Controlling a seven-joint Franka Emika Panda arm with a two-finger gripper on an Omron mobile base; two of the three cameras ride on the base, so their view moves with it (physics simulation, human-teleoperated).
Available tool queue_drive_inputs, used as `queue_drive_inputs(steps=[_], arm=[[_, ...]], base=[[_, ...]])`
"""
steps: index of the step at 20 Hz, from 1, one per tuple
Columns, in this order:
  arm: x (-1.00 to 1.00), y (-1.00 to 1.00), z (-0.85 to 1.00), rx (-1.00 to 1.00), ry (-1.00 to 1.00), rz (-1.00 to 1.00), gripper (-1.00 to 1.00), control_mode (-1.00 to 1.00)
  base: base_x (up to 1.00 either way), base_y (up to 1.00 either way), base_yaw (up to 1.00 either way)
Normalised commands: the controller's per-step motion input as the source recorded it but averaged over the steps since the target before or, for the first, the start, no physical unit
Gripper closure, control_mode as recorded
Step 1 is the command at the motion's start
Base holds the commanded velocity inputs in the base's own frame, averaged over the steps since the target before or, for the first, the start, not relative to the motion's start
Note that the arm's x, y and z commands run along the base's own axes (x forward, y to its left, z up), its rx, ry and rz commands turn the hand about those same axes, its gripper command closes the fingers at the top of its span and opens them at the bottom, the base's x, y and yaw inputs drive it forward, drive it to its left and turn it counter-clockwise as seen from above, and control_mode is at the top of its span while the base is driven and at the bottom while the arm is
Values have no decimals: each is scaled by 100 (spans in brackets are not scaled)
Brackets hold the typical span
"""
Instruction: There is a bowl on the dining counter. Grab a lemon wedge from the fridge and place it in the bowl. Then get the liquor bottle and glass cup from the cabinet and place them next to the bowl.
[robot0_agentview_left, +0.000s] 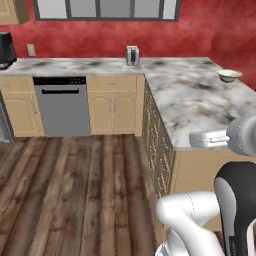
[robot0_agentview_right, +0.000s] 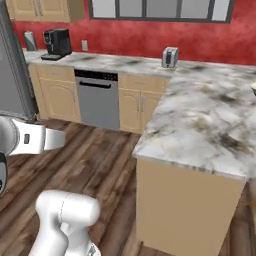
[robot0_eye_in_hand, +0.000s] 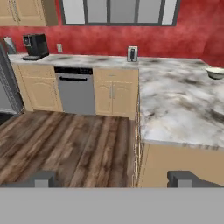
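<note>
Gripper (robot0_eye_in_hand: 113, 178) jaws spread wide, nothing between them (tips well apart at the bottom of the hand view). Ahead lies wood floor (robot0_eye_in_hand: 65, 144), then the dining counter (robot0_eye_in_hand: 175, 105). The bowl (robot0_eye_in_hand: 215, 73) sits at the dining counter's far right edge, well apart from the jaws. Toaster (robot0_eye_in_hand: 132, 54) stands on the dining counter's back run.

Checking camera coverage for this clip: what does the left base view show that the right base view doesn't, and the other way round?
Left base view alone: the whole bowl near the far right of the dining counter. More fully in the right base view: the coffee machine on the back counter and the grey fridge at the left edge. Both: the toaster, the dishwasher, the tan base cabinets, the red wall, the wood floor and the robot's white arm.
</note>
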Motion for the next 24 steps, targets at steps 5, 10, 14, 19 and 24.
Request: queue_drive_inputs(steps=[5,10,14,19,24], arm=[[0,0,0,0,0,0,-100,100],[0,0,0,0,0,0,-100,100],[0,0,0,0,0,0,-100,100],[0,0,0,0,0,0,-100,100],[0,0,0,0,0,0,-100,100]], base=[[53,96,-42],[62,84,-37],[78,65,-26],[86,50,-14],[88,46,-3]])
